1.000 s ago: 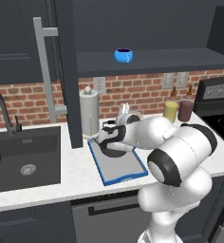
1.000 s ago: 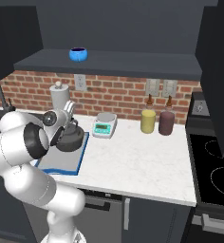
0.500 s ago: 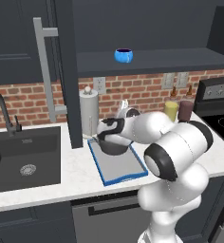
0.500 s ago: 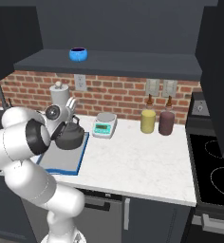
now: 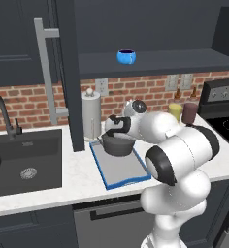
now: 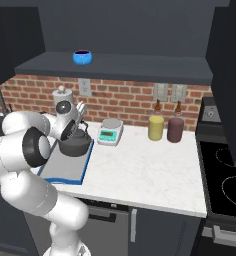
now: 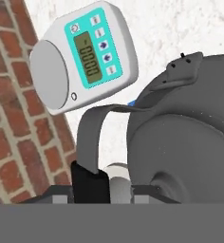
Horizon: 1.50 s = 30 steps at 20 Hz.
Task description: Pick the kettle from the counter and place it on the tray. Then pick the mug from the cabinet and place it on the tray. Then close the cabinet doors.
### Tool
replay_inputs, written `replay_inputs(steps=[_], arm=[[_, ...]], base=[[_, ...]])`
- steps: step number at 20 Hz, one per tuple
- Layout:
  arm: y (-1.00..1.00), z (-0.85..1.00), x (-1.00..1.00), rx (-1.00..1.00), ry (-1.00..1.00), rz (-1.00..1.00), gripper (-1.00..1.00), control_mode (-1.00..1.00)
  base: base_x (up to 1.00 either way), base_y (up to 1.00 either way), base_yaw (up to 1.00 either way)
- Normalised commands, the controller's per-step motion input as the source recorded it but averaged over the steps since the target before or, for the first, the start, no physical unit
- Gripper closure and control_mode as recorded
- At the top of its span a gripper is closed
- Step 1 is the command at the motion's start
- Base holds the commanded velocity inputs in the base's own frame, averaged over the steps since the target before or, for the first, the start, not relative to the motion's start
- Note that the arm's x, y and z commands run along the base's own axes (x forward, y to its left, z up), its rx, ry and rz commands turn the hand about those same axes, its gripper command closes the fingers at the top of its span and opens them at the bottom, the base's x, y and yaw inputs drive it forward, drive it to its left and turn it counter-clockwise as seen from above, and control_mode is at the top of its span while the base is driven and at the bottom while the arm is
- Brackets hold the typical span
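A white robot arm with dark joints bends forward over a white, lightly speckled stone-like counter (image 6: 140,170). Its forearm runs level and its two-finger gripper (image 5: 117,130) sits low at the arched handle of a squat, round, dark grey kettle (image 6: 75,145). In the hand view, one dark finger (image 7: 89,186) rises close against the handle of the kettle (image 7: 180,142); whether the claw clasps the handle or has let go cannot be told.

The kettle (image 5: 119,145) stands upright on the far end of a flat rectangular tray with a grey surface and raised bright blue rim (image 5: 106,180). From the right base view the tray (image 6: 70,179) lies lengthwise toward the counter's front edge, its near half bare.

Above, a small bright blue mug with a dark interior (image 5: 126,56) stands on the shelf of the dark navy upper wall cabinet (image 6: 120,65). One tall dark navy panelled cabinet door (image 5: 70,72) with a long light grey bar handle stands swung open, edge-on, left of the tray.

A tall grey paper-towel cylinder (image 5: 91,116) stands just behind the tray, against the red brick wall (image 6: 130,102). A small grey kitchen scale with a teal display panel (image 6: 110,132) sits near the kettle's right. Farther right stand a yellow jar (image 6: 156,127) and a maroon jar (image 6: 175,129), side by side. A dark sink with a black tap (image 5: 24,162) is set into the counter at the left.
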Motion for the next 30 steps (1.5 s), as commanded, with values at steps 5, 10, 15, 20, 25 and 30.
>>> replay_inputs(steps=[5,10,15,20,25,30], arm=[[0.04,-0.45,-0.09,0.00,0.17,0.00,-1.00,-1.00],[0.10,-0.42,-0.12,0.02,0.10,0.00,-1.00,-1.00],[0.10,-0.47,-0.36,0.00,0.08,0.00,-1.00,-1.00],[0.03,-0.47,-0.44,0.00,0.02,0.00,-1.00,-1.00],[0.00,-0.19,-0.23,0.01,-0.05,0.00,-1.00,-1.00],[0.01,-0.01,-0.15,0.00,-0.13,0.00,-1.00,-1.00]], base=[[0.00,0.00,0.00],[0.00,0.00,0.00],[0.00,0.00,0.00],[0.00,0.00,0.00],[0.00,0.00,0.00],[0.00,0.00,0.00]])
